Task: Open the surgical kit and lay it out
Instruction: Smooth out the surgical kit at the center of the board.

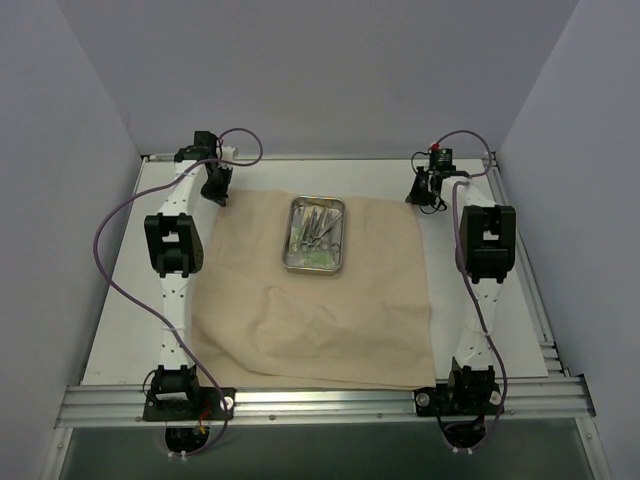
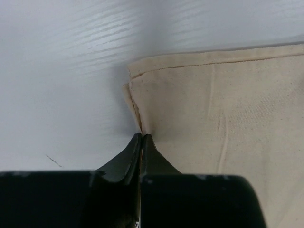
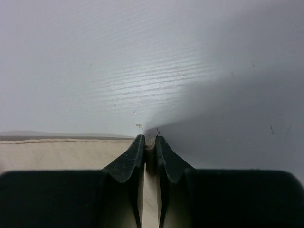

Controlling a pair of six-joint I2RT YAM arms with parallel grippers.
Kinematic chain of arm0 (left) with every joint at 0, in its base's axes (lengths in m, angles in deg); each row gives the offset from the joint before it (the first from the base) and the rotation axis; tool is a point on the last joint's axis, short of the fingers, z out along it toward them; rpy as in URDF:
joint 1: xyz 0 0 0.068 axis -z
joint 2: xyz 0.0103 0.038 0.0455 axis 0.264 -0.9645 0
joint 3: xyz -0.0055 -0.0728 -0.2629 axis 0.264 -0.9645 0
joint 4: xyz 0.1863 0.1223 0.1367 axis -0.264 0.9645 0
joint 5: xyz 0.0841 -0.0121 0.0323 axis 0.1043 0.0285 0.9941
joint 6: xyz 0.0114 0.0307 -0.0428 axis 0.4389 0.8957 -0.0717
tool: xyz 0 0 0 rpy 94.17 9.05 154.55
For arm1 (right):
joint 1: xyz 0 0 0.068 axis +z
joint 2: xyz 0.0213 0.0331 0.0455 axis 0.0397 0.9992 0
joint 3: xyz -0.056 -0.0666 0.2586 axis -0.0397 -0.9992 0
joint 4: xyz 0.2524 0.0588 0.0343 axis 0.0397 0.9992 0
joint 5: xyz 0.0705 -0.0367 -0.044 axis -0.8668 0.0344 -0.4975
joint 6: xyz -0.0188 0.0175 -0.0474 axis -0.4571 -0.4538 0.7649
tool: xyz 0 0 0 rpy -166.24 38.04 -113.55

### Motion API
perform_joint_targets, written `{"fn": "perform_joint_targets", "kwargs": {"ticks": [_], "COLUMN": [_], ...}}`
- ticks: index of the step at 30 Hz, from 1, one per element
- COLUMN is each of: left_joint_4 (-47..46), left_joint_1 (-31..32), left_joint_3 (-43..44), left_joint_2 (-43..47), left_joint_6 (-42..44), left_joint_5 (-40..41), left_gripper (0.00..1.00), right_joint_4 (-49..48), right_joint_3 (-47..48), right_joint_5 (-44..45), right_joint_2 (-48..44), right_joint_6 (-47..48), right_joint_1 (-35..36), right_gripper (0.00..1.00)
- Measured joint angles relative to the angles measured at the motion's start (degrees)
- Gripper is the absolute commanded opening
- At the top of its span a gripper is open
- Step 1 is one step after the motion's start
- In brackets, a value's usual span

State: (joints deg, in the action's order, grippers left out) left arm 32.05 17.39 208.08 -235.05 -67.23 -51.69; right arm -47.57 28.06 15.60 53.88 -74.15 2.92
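Note:
The surgical kit's beige cloth wrap (image 1: pixel 320 320) lies spread flat on the white table. A shiny steel tray (image 1: pixel 288 240) stands on its far half and holds metal instruments (image 1: pixel 318 228) and a greenish packet (image 1: pixel 310 258). My left gripper (image 1: pixel 217 195) is at the cloth's far left corner. In the left wrist view this gripper (image 2: pixel 141 135) is shut, pinching the cloth (image 2: pixel 228 118) by its folded edge. My right gripper (image 1: pixel 428 197) is at the far right corner. The right wrist view shows it (image 3: pixel 150 138) shut on the tip of the cloth (image 3: pixel 57 154).
White walls enclose the table on the left, back and right. An aluminium rail (image 1: pixel 320 400) runs along the near edge between the arm bases. Purple cables (image 1: pixel 110 250) loop beside each arm. Bare white tabletop (image 3: pixel 152 71) lies beyond the cloth's far edge.

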Motion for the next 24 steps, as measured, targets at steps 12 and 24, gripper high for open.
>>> {"fn": "perform_joint_targets", "kwargs": {"ticks": [12, 24], "left_joint_4": [-2.12, -14.64], "left_joint_1": [-0.57, -0.31], "left_joint_3": [10.16, 14.08], "left_joint_2": [-5.90, -8.31], "left_joint_6": [-4.24, -7.43], "left_joint_5": [-4.09, 0.94], "left_gripper": [0.02, 0.17], "right_joint_4": [-8.26, -16.20], "right_joint_3": [5.81, 21.55], "right_joint_5": [-4.46, -1.70], "right_joint_2": [6.16, 18.47], "right_joint_6": [-12.61, -23.02], "right_joint_1": [-4.22, -3.08], "right_gripper": [0.00, 0.30]}}
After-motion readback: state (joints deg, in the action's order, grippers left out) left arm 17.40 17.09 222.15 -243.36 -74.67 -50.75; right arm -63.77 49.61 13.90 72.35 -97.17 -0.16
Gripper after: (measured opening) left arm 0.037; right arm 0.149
